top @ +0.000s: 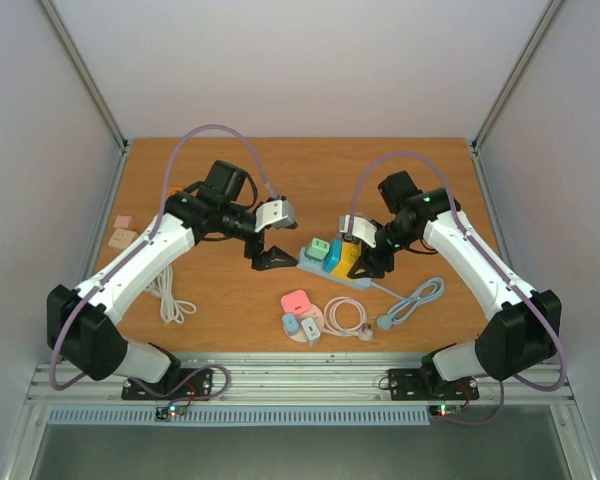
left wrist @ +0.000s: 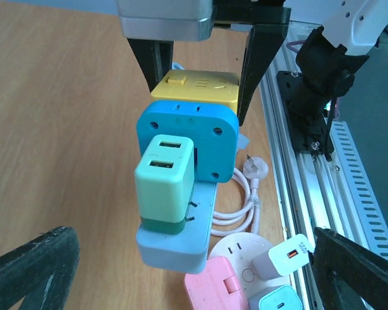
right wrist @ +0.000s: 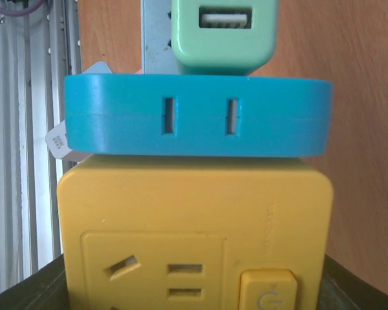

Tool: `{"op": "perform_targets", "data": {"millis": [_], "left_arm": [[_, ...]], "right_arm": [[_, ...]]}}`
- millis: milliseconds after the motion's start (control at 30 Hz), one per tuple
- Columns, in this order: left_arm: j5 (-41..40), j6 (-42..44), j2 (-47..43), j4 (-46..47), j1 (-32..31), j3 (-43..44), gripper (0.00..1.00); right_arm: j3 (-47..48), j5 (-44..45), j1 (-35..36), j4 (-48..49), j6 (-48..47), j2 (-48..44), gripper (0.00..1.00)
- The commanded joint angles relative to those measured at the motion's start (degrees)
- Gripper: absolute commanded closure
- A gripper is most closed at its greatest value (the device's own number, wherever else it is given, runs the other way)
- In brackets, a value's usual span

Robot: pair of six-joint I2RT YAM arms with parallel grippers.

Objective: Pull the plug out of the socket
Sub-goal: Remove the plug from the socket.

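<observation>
Two arms lean in over the table (top: pixel 210 170) from the near edge. The left arm (top: pixel 130 270) stretches up and to the right from its base, wrist bent down. Its left gripper (top: pixel 267 260) hangs just left of the power strip (top: pixel 325 268). The right arm (top: pixel 480 262) folds inward from the opposite side, and the right gripper (top: pixel 365 262) comes down on the strip's right end.

Three plugs sit in a row on the one strip. From its left end they are a green plug (left wrist: pixel 165 177), a blue plug (left wrist: pixel 187 139) and a yellow plug (left wrist: pixel 197 90), each touching its neighbour. The yellow one has a socket face and a switch button.

Three loose chargers lie nearer the bases: a pink charger (top: pixel 298 301), and a white charger (left wrist: pixel 288 255) and a light blue charger (left wrist: pixel 278 300) on a round disc (left wrist: pixel 236 248). Two coiled cables lie beside them, a pinkish cable (top: pixel 346 316) and a grey-blue cable (top: pixel 415 300). One white cord (top: pixel 170 295) lies under the left arm, with two small blocks (top: pixel 123 230) at the left edge.

The left gripper's jaws are spread wide, holding and touching nothing. The right gripper's fingers (left wrist: pixel 262 58) are clamped on either side of the yellow plug, which is seated on the strip.
</observation>
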Motion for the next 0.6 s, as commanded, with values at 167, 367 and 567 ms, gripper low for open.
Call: {"op": "perform_targets", "data": {"millis": [167, 367, 567], "left_arm": [[0.4, 0.6, 5.0, 0.2, -3.9, 2.2, 0.13], [0.8, -0.2, 6.8, 0.5, -4.6, 2.4, 0.27], [1.5, 0.1, 8.0, -0.2, -5.8, 2.9, 0.3]], "right_arm": [[-1.6, -4.0, 2.9, 3.6, 1.4, -3.3, 0.99], [-4.0, -3.9, 3.0, 6.8, 1.7, -4.6, 0.99], [-4.5, -4.7, 3.2, 7.1, 1.7, -3.8, 0.99]]}}
